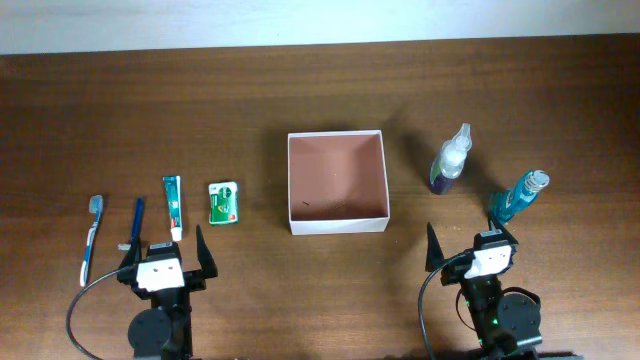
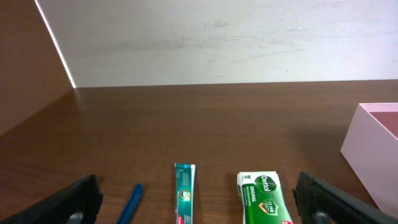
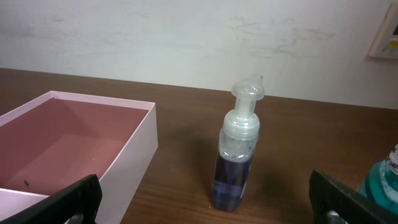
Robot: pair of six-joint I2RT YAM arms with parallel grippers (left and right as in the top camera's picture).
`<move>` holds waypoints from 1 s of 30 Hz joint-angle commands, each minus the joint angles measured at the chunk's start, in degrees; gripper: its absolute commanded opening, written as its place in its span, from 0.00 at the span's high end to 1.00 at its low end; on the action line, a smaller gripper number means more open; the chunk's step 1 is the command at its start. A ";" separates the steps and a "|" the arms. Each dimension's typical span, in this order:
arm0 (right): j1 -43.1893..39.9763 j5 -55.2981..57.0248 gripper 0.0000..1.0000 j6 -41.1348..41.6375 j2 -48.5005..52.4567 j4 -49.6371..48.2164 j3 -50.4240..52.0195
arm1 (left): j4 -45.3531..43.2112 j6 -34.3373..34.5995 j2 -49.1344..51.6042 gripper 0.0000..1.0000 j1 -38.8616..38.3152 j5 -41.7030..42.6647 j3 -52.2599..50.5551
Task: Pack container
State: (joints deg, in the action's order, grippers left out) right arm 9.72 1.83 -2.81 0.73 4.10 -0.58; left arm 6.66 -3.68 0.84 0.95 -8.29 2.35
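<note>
The container (image 1: 337,222) is a square shallow box with white walls and a brownish-pink floor, mid-table and empty; it also shows in the right wrist view (image 3: 134,158) and at the right edge of the left wrist view (image 2: 373,146). Left of it lie a green Dettol soap pack (image 1: 223,202), a toothpaste tube (image 1: 172,205), a blue razor (image 1: 136,222) and a toothbrush (image 1: 90,240). Right of it stand a purple pump bottle (image 1: 450,160) and a teal bottle (image 1: 518,194). My left gripper (image 1: 166,258) is open near the front edge, in front of the toothpaste (image 2: 184,200) and soap (image 2: 264,198). My right gripper (image 1: 470,250) is open, with the purple bottle (image 3: 236,155) ahead of it.
The brown wooden table (image 1: 330,80) runs back to a white wall (image 2: 217,37). The teal bottle (image 3: 382,180) shows at the right edge of the right wrist view.
</note>
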 commanded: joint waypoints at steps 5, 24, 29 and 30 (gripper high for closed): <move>-0.46 0.07 0.02 0.07 -0.26 0.44 0.26 | 0.00 -0.92 -0.55 0.01 0.20 0.59 -0.55; -0.46 0.26 0.02 3.72 -0.26 1.18 -0.66 | 1.20 0.63 -0.55 0.01 0.20 9.05 -0.15; -0.46 1.03 0.02 3.74 0.42 5.38 -4.46 | 5.42 0.61 -0.11 0.01 0.20 9.25 2.84; -0.46 1.46 0.02 3.74 0.90 6.56 -5.62 | 6.29 0.63 0.22 0.00 0.20 9.25 3.72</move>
State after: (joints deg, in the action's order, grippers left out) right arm 9.72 1.89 0.16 0.84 8.34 -2.61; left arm 10.41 -3.46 0.86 0.95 -0.67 3.20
